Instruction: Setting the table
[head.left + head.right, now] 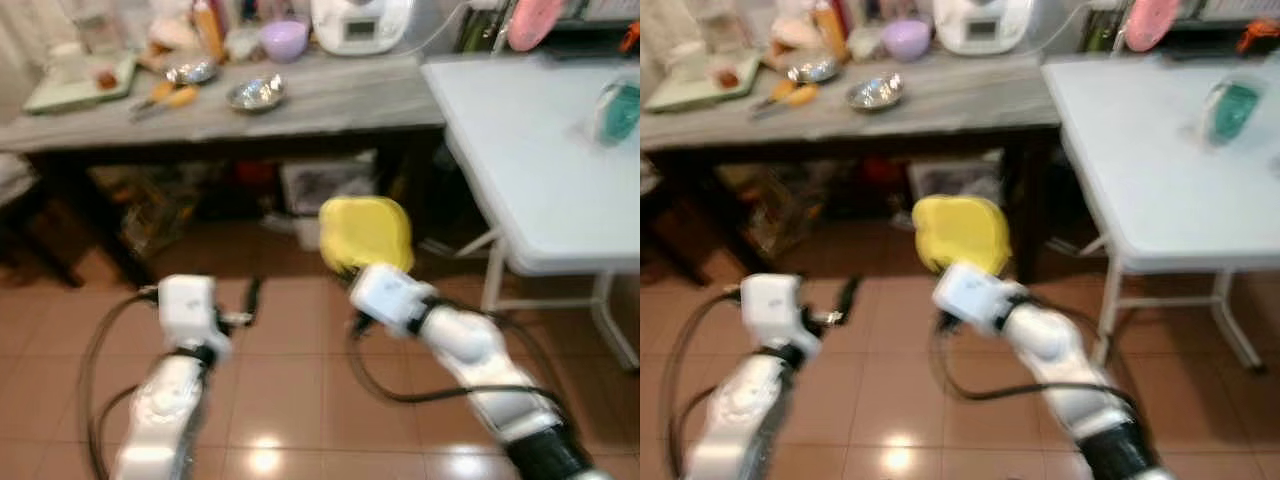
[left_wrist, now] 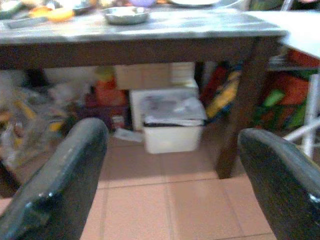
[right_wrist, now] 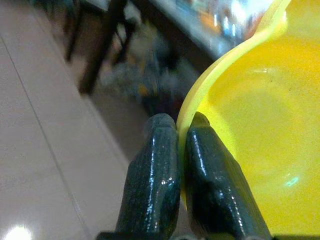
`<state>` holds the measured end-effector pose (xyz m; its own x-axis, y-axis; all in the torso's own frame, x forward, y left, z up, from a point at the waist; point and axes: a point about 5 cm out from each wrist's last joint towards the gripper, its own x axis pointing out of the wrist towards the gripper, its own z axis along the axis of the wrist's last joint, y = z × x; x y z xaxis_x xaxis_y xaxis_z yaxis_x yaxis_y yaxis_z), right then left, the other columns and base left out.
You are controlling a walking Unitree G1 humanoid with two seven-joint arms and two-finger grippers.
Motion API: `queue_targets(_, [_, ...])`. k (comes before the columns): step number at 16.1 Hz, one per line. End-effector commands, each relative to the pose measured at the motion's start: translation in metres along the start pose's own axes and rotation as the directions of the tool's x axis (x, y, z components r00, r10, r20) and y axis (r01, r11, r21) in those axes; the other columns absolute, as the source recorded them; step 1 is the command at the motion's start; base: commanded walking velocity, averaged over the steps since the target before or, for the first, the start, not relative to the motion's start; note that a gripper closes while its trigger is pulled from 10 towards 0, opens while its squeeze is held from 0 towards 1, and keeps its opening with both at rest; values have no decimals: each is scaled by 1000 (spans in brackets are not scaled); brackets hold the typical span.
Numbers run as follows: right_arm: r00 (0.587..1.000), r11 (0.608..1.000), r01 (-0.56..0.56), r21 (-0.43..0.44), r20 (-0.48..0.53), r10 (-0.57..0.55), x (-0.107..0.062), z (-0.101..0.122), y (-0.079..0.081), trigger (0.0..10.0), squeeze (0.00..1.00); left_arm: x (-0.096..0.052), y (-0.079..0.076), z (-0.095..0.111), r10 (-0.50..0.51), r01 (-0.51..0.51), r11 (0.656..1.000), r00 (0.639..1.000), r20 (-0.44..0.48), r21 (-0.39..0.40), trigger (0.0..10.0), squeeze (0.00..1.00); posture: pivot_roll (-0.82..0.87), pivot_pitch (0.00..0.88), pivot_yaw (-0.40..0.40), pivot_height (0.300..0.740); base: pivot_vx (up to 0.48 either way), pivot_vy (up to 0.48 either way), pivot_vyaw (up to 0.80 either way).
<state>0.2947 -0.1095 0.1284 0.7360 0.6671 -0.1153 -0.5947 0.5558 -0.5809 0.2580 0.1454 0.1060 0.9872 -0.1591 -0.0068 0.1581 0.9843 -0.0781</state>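
Note:
A yellow plastic plate (image 1: pixel 366 232) hangs in the air before me, over the tiled floor and in front of the dark table. My right gripper (image 3: pixel 181 131) is shut on its rim, one finger (image 3: pixel 155 170) on each side of the thin edge. The plate's inside (image 3: pixel 255 135) faces the right wrist camera. My left gripper (image 2: pixel 172 150) is held out low on the left, open, with nothing between its two fingers (image 2: pixel 60 185). The white folding table (image 1: pixel 520 150) stands to the right, with a teal object (image 1: pixel 620 110) near its far side.
A long grey-topped table (image 1: pixel 330 100) at the back carries metal bowls (image 1: pixel 256 94), a purple bowl (image 1: pixel 285 40), a white appliance (image 1: pixel 360 22) and a green tray (image 1: pixel 75 85). Boxes and bags (image 2: pixel 172 125) crowd the space under it. The folding table's white legs (image 1: pixel 492 275) stand close on my right.

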Motion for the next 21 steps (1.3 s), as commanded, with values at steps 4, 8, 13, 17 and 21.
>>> queue_targets(4, [985, 984, 170, 58, -19, -169, -9, -2, -12, 10000, 0, -2, 20, 1, 65, -65, 997, 998, 4, 52, 10000, 0, -127, 79, 69, 740, 0, 480, 0])
queue_targets(8, [967, 957, 253, 139, -54, -248, -13, -5, -11, 10000, 0, 1, 19, 3, 67, -68, 996, 998, 12, 59, 10000, 0, -133, 78, 75, 740, 0, 480, 0])
queue_targets(13, [967, 956, 256, 143, -58, -250, -11, -4, -12, 10000, 0, -1, 17, 8, 65, -67, 996, 996, 55, 52, 10000, 0, -131, 86, 72, 740, 0, 96, 0])
queue_targets(17, [969, 960, 246, 133, -50, -241, -9, -3, -13, 10000, 0, -2, 14, 7, 52, -53, 999, 997, 55, 14, 10000, 0, -129, 87, 67, 740, 96, 0, 0])
queue_targets(21, [969, 961, 245, 129, -48, -241, -7, -2, -14, 10000, 0, -1, 11, 7, 41, -41, 999, 998, 51, 10, 10000, 0, -133, 85, 68, 740, 412, 0, 0])
